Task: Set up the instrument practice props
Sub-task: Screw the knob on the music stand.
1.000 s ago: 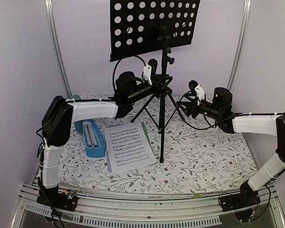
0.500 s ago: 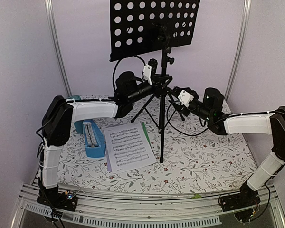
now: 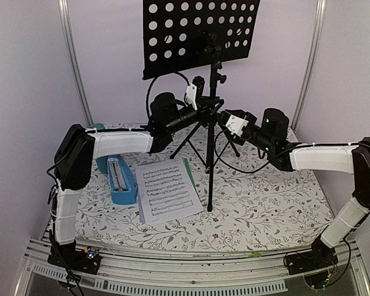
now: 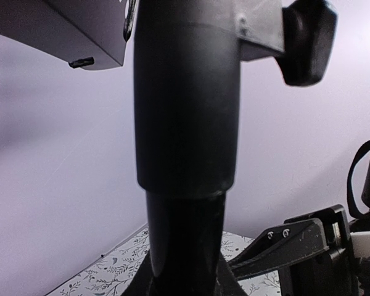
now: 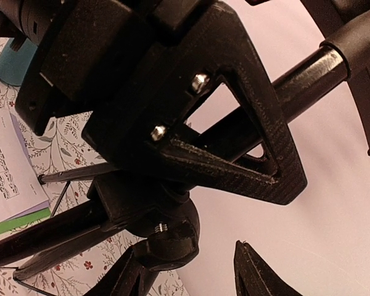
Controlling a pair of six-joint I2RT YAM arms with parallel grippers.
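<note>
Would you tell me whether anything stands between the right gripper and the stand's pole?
Yes: the left gripper is clamped on the pole. In the right wrist view its jaws lie across the pole, above the right gripper's fingers, with the stand's knob directly ahead of them.

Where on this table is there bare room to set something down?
Free: the floral tablecloth right of the black tripod music stand, and the near strip. Crowded: left, with white sheet-music pages and blue pyramid metronome.
</note>
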